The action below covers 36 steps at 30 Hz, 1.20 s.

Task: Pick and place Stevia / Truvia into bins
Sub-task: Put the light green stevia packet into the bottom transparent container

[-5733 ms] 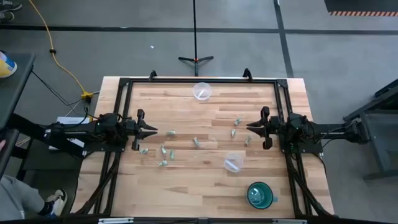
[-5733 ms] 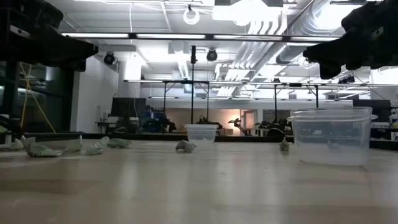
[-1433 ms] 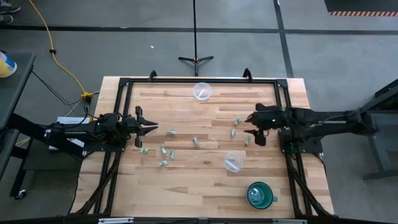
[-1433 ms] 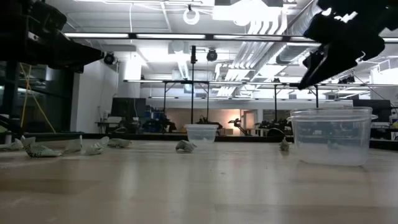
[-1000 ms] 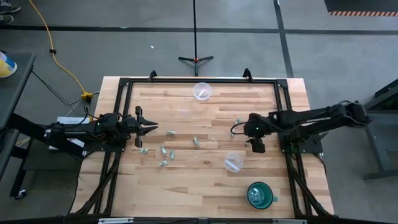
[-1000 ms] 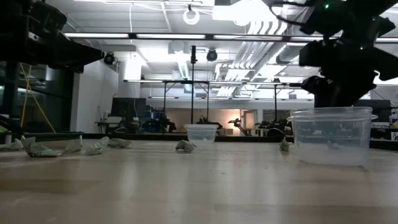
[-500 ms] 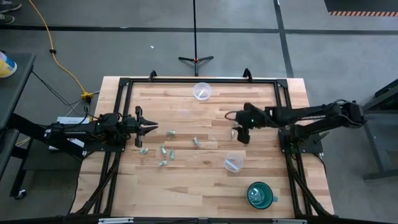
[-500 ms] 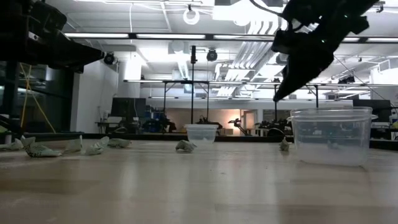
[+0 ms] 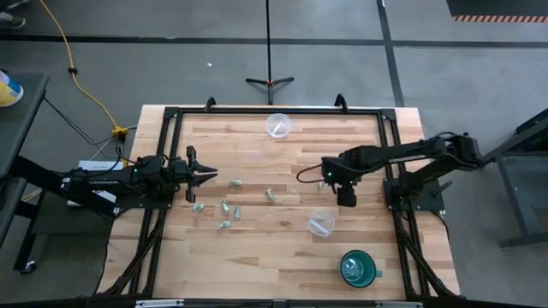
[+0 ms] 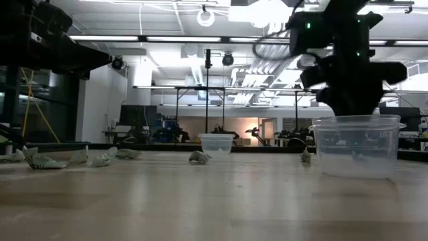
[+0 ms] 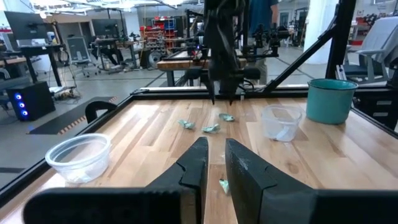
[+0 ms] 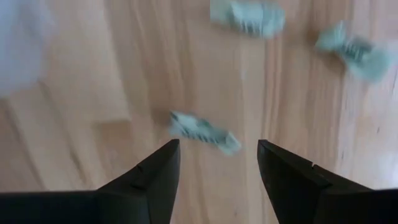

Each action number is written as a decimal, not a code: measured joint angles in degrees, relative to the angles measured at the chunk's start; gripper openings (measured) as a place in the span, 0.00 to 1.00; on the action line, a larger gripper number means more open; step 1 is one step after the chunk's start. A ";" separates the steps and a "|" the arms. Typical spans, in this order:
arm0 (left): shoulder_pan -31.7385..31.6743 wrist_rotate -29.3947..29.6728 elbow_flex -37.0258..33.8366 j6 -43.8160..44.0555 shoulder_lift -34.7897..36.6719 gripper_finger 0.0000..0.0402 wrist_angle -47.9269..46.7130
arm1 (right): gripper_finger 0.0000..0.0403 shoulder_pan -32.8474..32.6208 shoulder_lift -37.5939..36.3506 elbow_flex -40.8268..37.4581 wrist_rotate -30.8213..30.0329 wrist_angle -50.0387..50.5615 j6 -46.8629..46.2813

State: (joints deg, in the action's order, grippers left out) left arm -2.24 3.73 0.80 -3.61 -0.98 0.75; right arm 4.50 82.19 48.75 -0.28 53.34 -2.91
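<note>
Several small green-and-white Stevia packets lie flat on the wooden table, most of them in its left half. One packet lies just ahead of my right gripper, which points down over the table's right middle with its fingers open. Two more packets lie beyond it. One clear bin stands at the far edge, the other near my right gripper. My left gripper hovers level at the left with a narrow gap between its fingers, holding nothing.
A teal mug stands at the near right corner. A black frame runs around the table's edges. The near bin stands in front of my right arm in the low view. Bare wood lies between the packets and the near edge.
My right gripper has swung a little toward the table's left, then come back and down, tipping until it points straight down over a packet. Its fingers have opened. The packets and bins have not moved.
</note>
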 joint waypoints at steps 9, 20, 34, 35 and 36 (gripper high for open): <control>0.00 -0.04 -0.01 -0.07 -0.01 0.23 0.00 | 0.46 -3.21 6.86 0.00 0.21 1.30 4.53; 0.00 -0.06 -0.01 0.45 -0.01 0.23 0.00 | 0.41 -3.92 7.56 -0.46 0.05 -4.66 6.05; 0.02 -0.09 0.00 0.47 0.00 0.23 0.00 | 0.39 -3.92 7.56 -2.91 1.67 -5.97 9.46; 0.02 -0.09 -0.02 0.47 0.00 0.23 0.00 | 0.38 -3.92 7.56 -2.92 1.67 -6.13 9.49; 0.01 -0.09 -0.01 0.47 -0.01 0.23 0.00 | 0.37 -3.92 7.56 -2.91 1.69 -6.13 9.67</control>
State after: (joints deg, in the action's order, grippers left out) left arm -2.23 3.64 0.79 -3.14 -0.99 0.75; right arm 0.58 89.76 45.84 1.41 47.21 6.77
